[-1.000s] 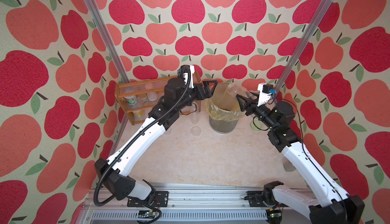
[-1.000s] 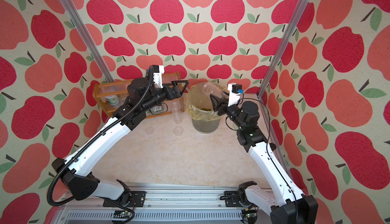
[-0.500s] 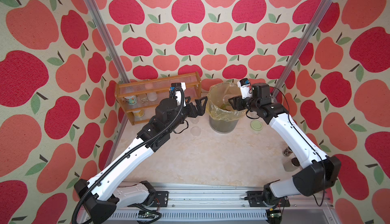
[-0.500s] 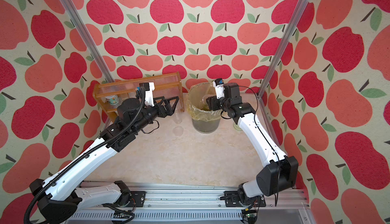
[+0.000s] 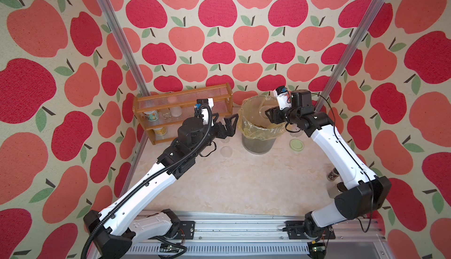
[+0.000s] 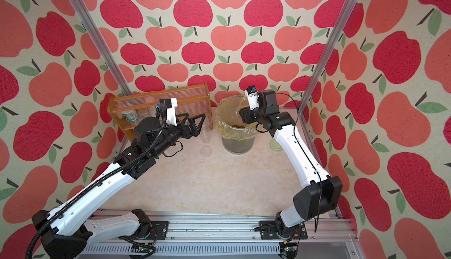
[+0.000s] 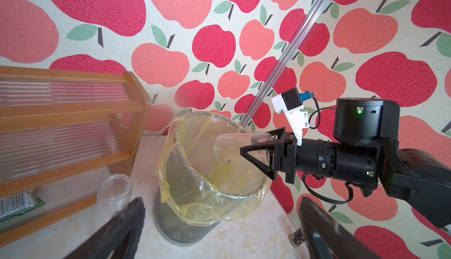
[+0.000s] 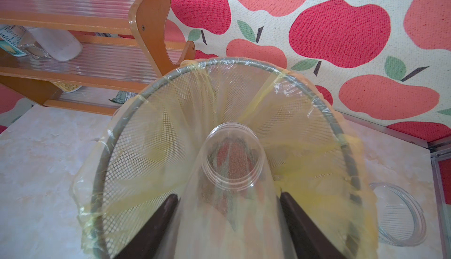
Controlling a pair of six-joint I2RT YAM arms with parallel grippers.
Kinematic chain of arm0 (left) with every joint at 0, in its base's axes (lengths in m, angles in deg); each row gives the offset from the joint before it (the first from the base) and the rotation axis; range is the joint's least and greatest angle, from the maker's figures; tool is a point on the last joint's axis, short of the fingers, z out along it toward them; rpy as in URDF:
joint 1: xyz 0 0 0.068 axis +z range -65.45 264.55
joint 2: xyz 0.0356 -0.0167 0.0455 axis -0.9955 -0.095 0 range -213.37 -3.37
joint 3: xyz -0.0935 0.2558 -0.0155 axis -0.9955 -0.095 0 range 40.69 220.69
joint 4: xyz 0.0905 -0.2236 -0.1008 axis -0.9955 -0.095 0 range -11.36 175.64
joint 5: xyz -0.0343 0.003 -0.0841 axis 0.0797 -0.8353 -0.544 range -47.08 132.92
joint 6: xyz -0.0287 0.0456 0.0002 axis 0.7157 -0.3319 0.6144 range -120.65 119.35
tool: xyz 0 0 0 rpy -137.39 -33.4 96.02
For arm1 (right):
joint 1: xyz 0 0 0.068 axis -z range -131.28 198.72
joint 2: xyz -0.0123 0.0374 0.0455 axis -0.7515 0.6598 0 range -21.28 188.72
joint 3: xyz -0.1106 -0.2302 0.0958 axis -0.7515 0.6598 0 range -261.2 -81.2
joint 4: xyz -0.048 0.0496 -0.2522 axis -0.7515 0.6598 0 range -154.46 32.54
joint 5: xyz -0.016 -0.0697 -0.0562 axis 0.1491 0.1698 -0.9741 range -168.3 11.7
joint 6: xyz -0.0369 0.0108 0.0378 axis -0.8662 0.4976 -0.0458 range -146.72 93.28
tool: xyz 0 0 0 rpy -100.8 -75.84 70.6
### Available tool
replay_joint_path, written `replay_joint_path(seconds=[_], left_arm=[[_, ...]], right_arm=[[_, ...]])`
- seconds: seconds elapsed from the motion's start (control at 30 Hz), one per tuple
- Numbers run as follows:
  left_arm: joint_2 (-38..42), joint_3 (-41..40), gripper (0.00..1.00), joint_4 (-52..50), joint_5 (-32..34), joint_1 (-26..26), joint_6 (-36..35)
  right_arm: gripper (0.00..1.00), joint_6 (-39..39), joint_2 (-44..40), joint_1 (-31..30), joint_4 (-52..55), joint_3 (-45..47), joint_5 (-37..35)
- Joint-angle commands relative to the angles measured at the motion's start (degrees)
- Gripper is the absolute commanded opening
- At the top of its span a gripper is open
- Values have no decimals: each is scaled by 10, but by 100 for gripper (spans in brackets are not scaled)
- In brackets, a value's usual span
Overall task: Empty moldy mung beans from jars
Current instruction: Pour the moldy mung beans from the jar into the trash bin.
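Left gripper [image 5: 227,120] drew back (jaws wide); right gripper [image 8: 227,196] holds jar [image 7: 231,145] over bin [image 7: 180,228]

- A grey mesh bin [image 5: 256,145] stands on the marbled table [image 5: 244,184] near the apple-print back wall [image 5: 219,13].
- A yellow bag [image 5: 246,129] lines it, folded over the rim.
- A wooden rack [image 5: 181,93] with ribbed clear shelves stands just beside the bin.
- It holds a printed can [image 5: 151,116] and a white container [image 5: 176,110]; another can [image 5: 161,131] lies lower.
- A green packet [image 7: 19,204] lies low in the rack.
- A small dark can [image 5: 332,174] stands well apart from the bin.
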Motion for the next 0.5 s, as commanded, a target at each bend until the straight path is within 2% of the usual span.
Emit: replay_joint_path(seconds=[0.0, 0.27, 0.37, 0.47], left_arm=[[9, -17, 100, 44, -31, 14, 15], [-2, -42, 100, 109, -100, 51, 81], [-15, -32, 100, 101, -124, 62, 104], [-26, -25, 100, 94, -128, 63, 117]], right_arm=[[46, 5, -47, 11, -26, 10, 24], [48, 10, -119, 16, -107, 80, 52], [48, -9, -84, 22, -29, 29, -9], [46, -26, -20, 30, 35, -30, 4]])
